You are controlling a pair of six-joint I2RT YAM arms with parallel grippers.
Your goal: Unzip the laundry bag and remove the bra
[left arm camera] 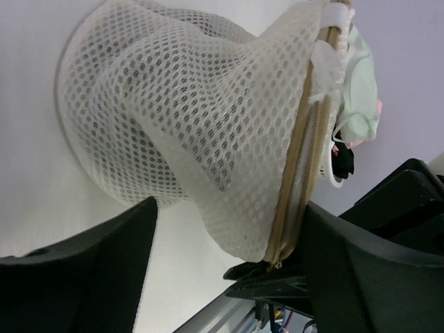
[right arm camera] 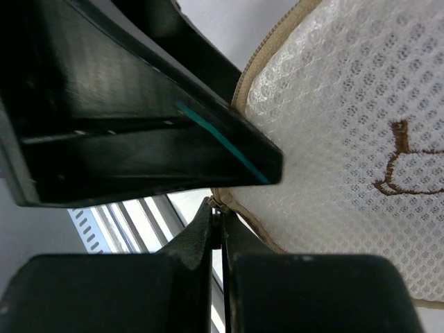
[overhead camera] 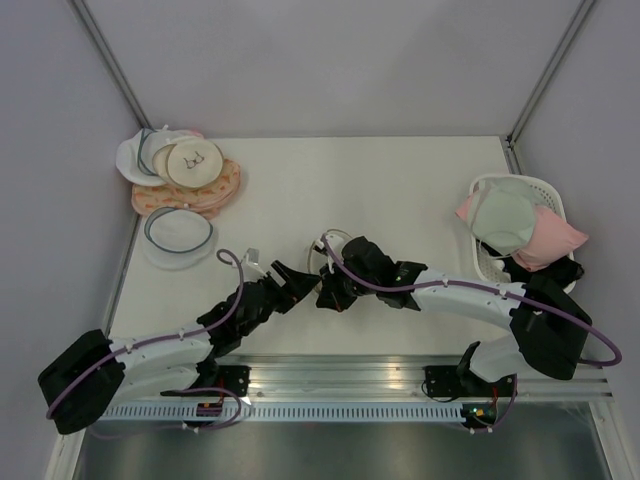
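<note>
Right hand (right arm camera: 216, 216) pinches laundry bag (right arm camera: 347, 139) zipper (right arm camera: 258, 59); brown emblem outside.

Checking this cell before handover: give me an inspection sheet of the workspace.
surface: white table, no spills seen.
job's things: laundry bag between the two grippers at the near middle; bra not seen outside it.
clutter: stack of pouches and white disc at far left; basket of pale green and pink garments at right.
grippers: left gripper open, one finger either side of the bag; right gripper shut on the zipper rim.
cables: purple cables along both arms, one looping above the left arm.
surroundings: grey walls, metal rail at near edge.
</note>
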